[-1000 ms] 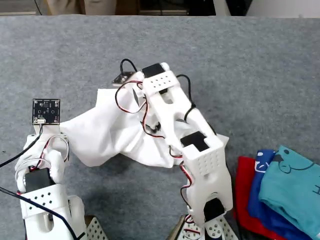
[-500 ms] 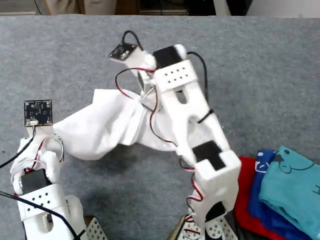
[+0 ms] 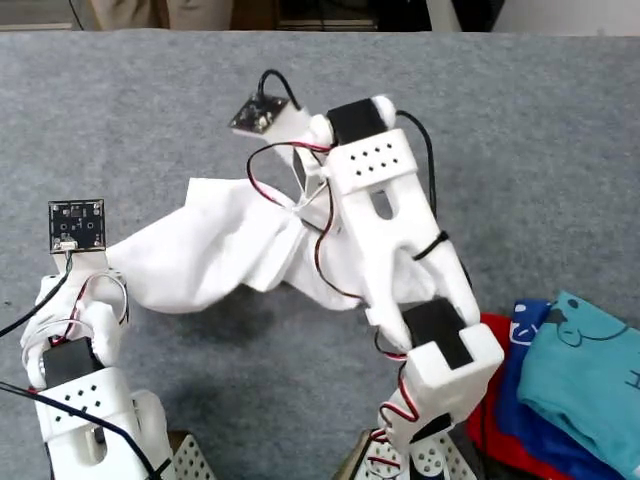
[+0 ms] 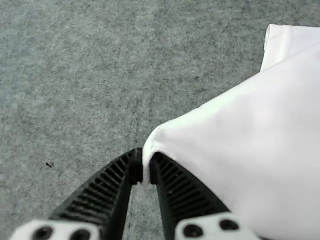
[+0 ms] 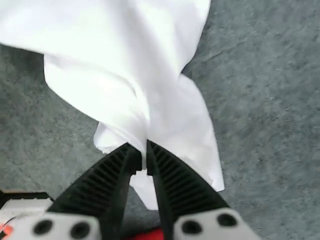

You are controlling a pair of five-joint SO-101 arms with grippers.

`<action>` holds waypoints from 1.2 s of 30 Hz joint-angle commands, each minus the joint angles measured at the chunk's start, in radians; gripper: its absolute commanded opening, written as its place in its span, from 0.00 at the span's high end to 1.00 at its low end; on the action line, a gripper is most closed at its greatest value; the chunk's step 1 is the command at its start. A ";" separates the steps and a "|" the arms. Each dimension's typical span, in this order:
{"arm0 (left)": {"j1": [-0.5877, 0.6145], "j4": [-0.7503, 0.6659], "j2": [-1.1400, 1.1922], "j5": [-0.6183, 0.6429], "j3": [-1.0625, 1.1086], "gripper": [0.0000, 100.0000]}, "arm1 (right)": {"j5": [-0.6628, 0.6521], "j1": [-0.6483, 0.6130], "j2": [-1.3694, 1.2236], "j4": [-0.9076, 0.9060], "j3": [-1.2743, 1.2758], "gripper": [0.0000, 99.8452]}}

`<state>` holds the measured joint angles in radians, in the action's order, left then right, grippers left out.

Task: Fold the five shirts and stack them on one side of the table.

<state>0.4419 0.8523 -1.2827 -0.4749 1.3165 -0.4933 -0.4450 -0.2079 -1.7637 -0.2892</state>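
Note:
A white shirt [image 3: 215, 250] hangs stretched between my two arms above the grey table [image 3: 520, 130]. My left gripper [image 4: 143, 172] is shut on one corner of the white shirt [image 4: 240, 150], at the left of the high view. My right gripper [image 5: 142, 162] is shut on a bunched fold of the white shirt [image 5: 125, 65] near the table's middle; the cloth drapes down from it. In the high view the right arm [image 3: 385, 220] crosses over the shirt's right part. Folded shirts, teal [image 3: 585, 375], blue [image 3: 530, 400] and red [image 3: 490, 395], are stacked at the table's right front.
The stack of folded shirts lies close beside the right arm's base [image 3: 430, 430]. The left arm's base [image 3: 85, 410] stands at the front left. Bare grey table stretches along the back and the far right [image 3: 540, 180].
The right arm has lifted its hold on the white shirt almost straight up. The left arm has barely shifted.

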 commanded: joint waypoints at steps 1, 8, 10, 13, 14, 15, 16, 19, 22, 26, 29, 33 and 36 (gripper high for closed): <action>0.008 -0.017 -0.012 -0.009 -0.017 0.98 | -0.023 -0.104 0.137 -0.020 0.107 0.99; 0.048 -0.021 -0.012 -0.009 -0.017 0.98 | -0.017 -0.237 0.266 0.121 0.478 0.98; 0.063 -0.021 -0.012 -0.009 -0.017 0.98 | -0.015 -0.222 0.262 0.178 0.547 0.93; 0.072 -0.020 -0.012 -0.011 -0.017 0.98 | -0.015 -0.214 0.269 0.193 0.584 0.81; 0.072 -0.018 -0.012 -0.011 -0.017 0.98 | -0.015 -0.217 0.275 0.172 0.584 0.78; 0.072 -0.018 -0.012 -0.011 -0.017 0.98 | -0.015 -0.220 0.288 0.157 0.584 0.76; 0.072 -0.018 -0.012 -0.011 -0.017 0.98 | -0.015 -0.232 0.309 0.141 0.584 0.75; 0.071 -0.018 -0.012 -0.011 -0.017 0.98 | -0.014 -0.263 0.407 0.089 0.588 0.76; 0.069 -0.018 -0.012 -0.011 -0.017 0.98 | 0.012 -0.288 0.513 0.038 0.590 0.77; 0.069 -0.018 -0.012 -0.054 -0.014 0.98 | 0.012 -0.286 0.591 0.011 0.622 0.77; 0.071 -0.018 -0.012 -0.060 -0.014 0.98 | 0.011 -0.321 0.613 0.021 0.731 0.79; 0.068 -0.018 -0.012 -0.060 -0.014 0.98 | 0.008 -0.355 0.618 0.092 0.834 0.83; 0.066 -0.018 -0.012 -0.060 -0.014 0.98 | 0.011 -0.355 0.582 0.153 0.860 0.85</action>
<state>0.5063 0.8523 -1.2827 -0.5286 1.3165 -0.4902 -0.7856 0.3751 -1.6686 0.5547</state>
